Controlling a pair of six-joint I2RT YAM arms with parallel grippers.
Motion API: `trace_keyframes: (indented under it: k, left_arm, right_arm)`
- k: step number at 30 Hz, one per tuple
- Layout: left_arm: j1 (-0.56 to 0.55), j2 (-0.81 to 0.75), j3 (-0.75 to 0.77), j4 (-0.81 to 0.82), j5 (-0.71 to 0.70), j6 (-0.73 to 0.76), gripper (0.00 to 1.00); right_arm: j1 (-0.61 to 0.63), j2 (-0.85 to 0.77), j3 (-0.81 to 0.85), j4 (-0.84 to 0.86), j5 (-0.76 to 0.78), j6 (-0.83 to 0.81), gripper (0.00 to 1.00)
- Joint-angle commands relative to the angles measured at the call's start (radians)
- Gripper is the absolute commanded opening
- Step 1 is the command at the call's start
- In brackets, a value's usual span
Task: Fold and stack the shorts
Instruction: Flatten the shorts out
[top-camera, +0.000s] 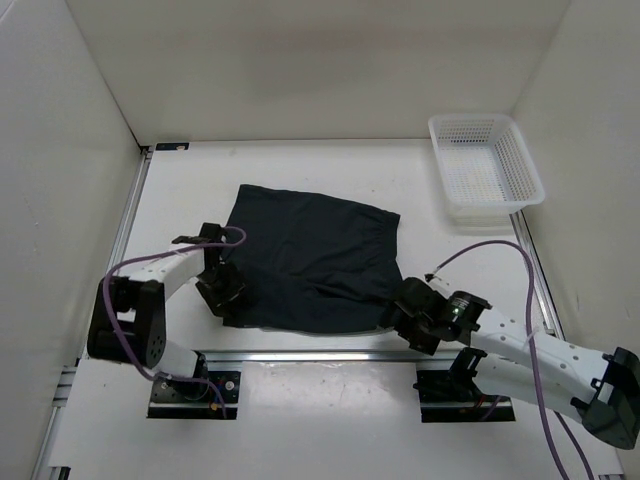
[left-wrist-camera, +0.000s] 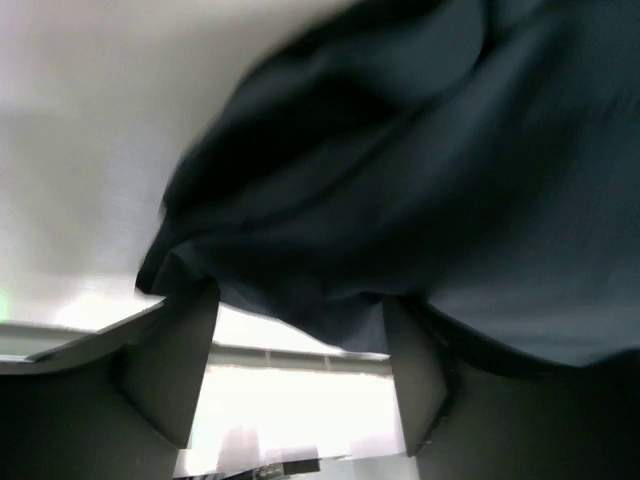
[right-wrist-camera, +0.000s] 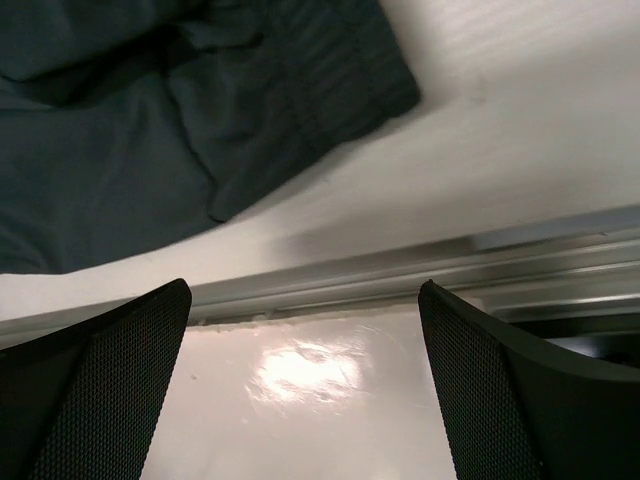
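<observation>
The dark navy shorts (top-camera: 310, 260) lie spread on the white table, folded over, with the gathered waistband (right-wrist-camera: 330, 90) at their right side. My left gripper (top-camera: 225, 293) sits at the near left corner of the shorts. In the left wrist view its jaws stand apart and the fabric (left-wrist-camera: 400, 170) drapes over the tips of the fingers (left-wrist-camera: 175, 370), while bright table shows between them. My right gripper (top-camera: 400, 318) is just off the near right corner, open, with only bare table between its mesh-covered fingers (right-wrist-camera: 500, 380). The shorts (right-wrist-camera: 150, 130) lie beyond its tips, apart from them.
A white mesh basket (top-camera: 485, 170) stands at the back right of the table. An aluminium rail (top-camera: 330, 355) runs along the near edge, just below both grippers. White walls close in the left, back and right sides.
</observation>
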Motion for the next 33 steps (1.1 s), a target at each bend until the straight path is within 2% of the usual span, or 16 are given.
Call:
trace_keyframes:
  k: [1,3,4,5,6,7,12,21,25,30,33]
  left_arm:
    - [-0.006,0.042,0.053,0.050,-0.054,0.006,0.68]
    - [-0.006,0.055,0.082,0.050,-0.063,0.006,0.59]
    - [-0.006,0.055,0.082,0.050,-0.063,0.017,0.50]
    - [-0.006,0.055,0.094,0.050,-0.063,0.017,0.30]
    - [-0.006,0.055,0.104,0.050,-0.053,0.026,0.18]
    - [-0.006,0.055,0.104,0.050,-0.053,0.037,0.10]
    - [-0.006,-0.014,0.148,-0.011,-0.028,0.059,0.10]
    - [-0.006,-0.120,0.282,-0.129,-0.060,0.077,0.10]
    - [-0.006,-0.130,0.282,-0.139,-0.049,0.086,0.10]
    - [-0.006,-0.130,0.282,-0.139,-0.049,0.086,0.10]
    - [-0.006,-0.130,0.291,-0.139,-0.049,0.086,0.10]
  right_arm:
    - [-0.006,0.045,0.069,0.068,0.023,-0.026,0.99]
    - [-0.006,0.054,0.069,0.082,0.032,-0.016,0.99]
    - [-0.006,0.054,0.069,0.082,0.032,-0.007,0.99]
    - [-0.015,0.044,0.055,0.082,0.032,0.016,0.99]
    - [-0.030,0.044,0.055,0.082,0.032,0.031,0.99]
    - [-0.043,0.027,0.031,0.082,0.032,0.048,0.99]
    - [-0.119,-0.024,-0.003,0.113,0.014,0.160,0.99]
    - [-0.119,-0.128,-0.149,0.176,-0.011,0.445,0.96]
    - [-0.119,-0.182,-0.242,0.260,-0.011,0.491,0.92]
    - [-0.119,-0.111,-0.252,0.358,0.000,0.488,0.86]
    - [-0.119,-0.015,-0.252,0.441,0.021,0.459,0.79]
